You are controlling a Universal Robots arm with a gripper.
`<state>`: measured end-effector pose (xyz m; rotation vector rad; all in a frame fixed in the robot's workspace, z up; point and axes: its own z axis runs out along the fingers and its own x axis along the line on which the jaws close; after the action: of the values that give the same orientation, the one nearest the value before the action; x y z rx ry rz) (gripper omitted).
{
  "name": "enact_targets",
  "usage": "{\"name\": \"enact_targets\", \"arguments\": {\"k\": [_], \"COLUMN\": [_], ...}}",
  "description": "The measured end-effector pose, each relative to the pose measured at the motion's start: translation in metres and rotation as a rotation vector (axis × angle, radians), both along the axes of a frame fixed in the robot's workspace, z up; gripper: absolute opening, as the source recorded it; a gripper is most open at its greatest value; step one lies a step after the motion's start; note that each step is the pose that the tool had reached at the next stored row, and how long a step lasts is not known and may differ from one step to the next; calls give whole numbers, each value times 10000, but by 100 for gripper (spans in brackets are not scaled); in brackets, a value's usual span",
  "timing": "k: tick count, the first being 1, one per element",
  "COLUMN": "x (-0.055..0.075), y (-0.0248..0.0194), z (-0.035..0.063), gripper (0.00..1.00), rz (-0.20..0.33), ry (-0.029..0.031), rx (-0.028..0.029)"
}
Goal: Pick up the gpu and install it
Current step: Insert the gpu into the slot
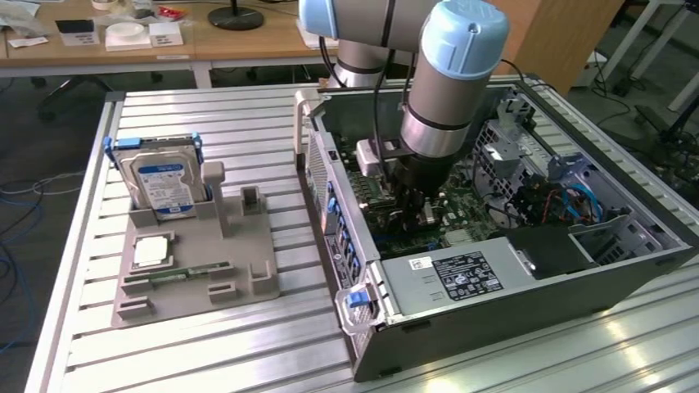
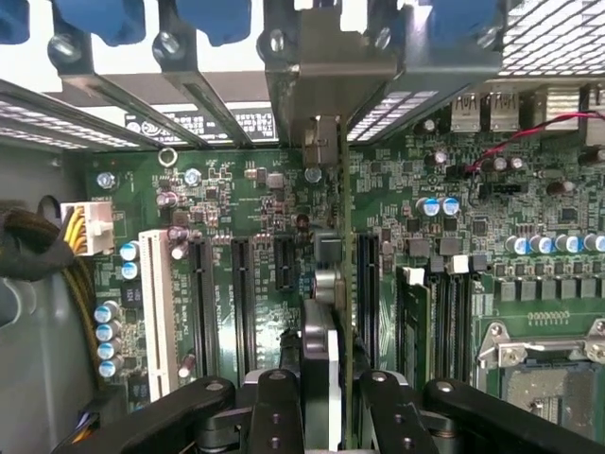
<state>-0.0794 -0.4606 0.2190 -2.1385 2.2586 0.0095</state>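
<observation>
My gripper (image 1: 418, 205) is down inside the open computer case (image 1: 611, 278), over the motherboard (image 2: 492, 236). It is shut on the gpu (image 2: 341, 284), which I see edge-on in the wrist view: a thin green board with a dark cooler on one face. Black fingers (image 2: 276, 407) press it from both sides. Its silver end bracket (image 2: 326, 85) lies against the case's rear slot openings. The card stands upright over the black expansion slots (image 2: 239, 303). Whether its edge sits in a slot is hidden.
A grey fixture (image 1: 196, 278) at the exterior view's left carries a silver hard drive (image 1: 164, 176), a narrow memory stick (image 1: 180, 274) and a square chip (image 1: 151, 250). Inside the case are the power supply (image 1: 470, 274), memory slots (image 2: 444, 312) and the processor socket (image 2: 553, 378).
</observation>
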Motion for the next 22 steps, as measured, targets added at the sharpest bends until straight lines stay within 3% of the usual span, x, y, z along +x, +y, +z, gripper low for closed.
{"name": "enact_targets", "arguments": {"k": [9,11,12,22], "x": [-8,-5,-3,-2], "y": [3,2,1,1], "z": [-5,2,20,443], "gripper": [28,29,35,35], "rz": [-10,-10,-4,-3], "ry": [18,-3,1,1], "rx": [19,9,1,3]}}
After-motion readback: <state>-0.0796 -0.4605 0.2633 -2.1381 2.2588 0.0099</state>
